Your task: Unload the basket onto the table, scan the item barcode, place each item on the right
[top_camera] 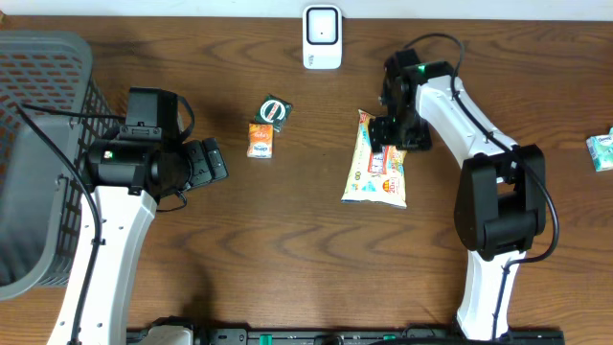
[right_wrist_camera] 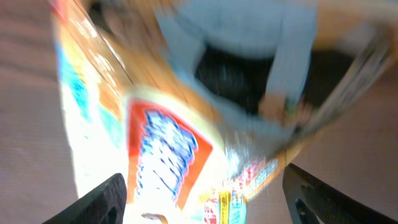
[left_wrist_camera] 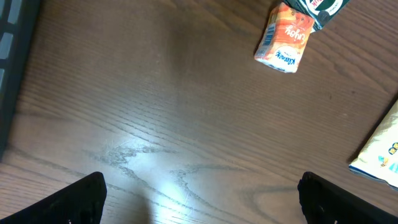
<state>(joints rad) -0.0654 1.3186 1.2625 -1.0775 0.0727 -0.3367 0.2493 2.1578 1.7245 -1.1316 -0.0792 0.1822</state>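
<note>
Dark wood worktop [top_camera: 306, 249], scanner [top_camera: 322, 36] at twelve o'clock, snack packet [top_camera: 375, 177] lying just off centre toward three o'clock.
My right tool [top_camera: 391, 142] hangs over the packet's twelve o'clock end, fingers either side of it; the wrist view is blurred, but they do not pinch it yet. My left tool [top_camera: 213, 161], toward nine o'clock, is spread wide over the wood, grasping nothing.

Shop checkout; scanner [top_camera: 323, 36], basket [top_camera: 57, 115]
</note>
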